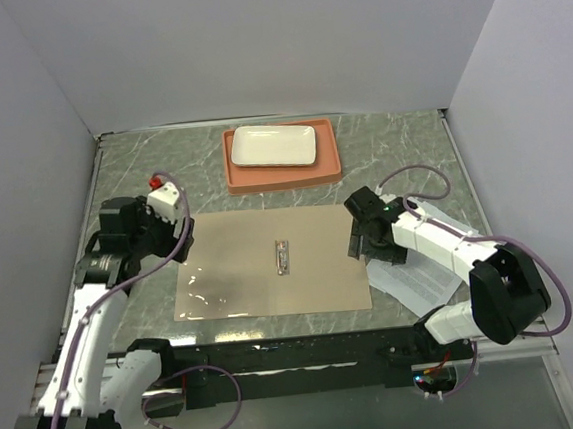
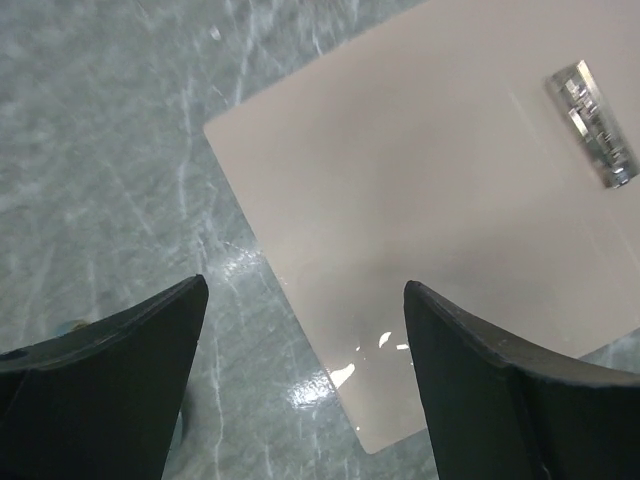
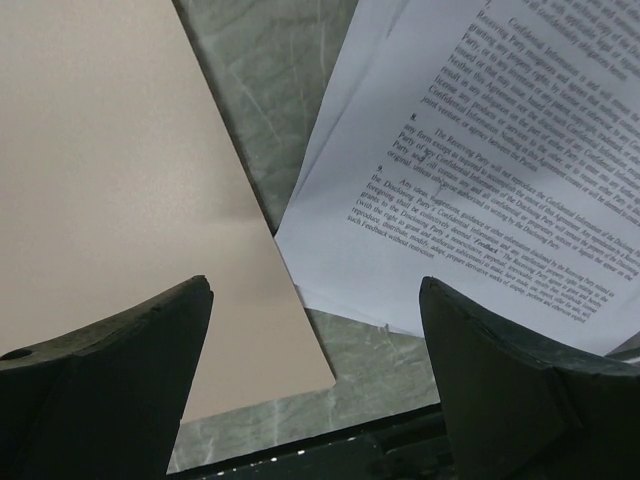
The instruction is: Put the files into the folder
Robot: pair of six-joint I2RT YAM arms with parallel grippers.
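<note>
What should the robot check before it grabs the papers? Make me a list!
1. Folder lies open and flat: ok.
2. Files lie on the table beside the folder's right edge, none inside yet: ok.
3. Files stacked neatly: not ok, their edges are fanned apart.
4. Right gripper open and empty, near the files: ok.
5. Left gripper open and empty, over the folder's corner: ok.
6. Clip ready to take paper: cannot tell.
</note>
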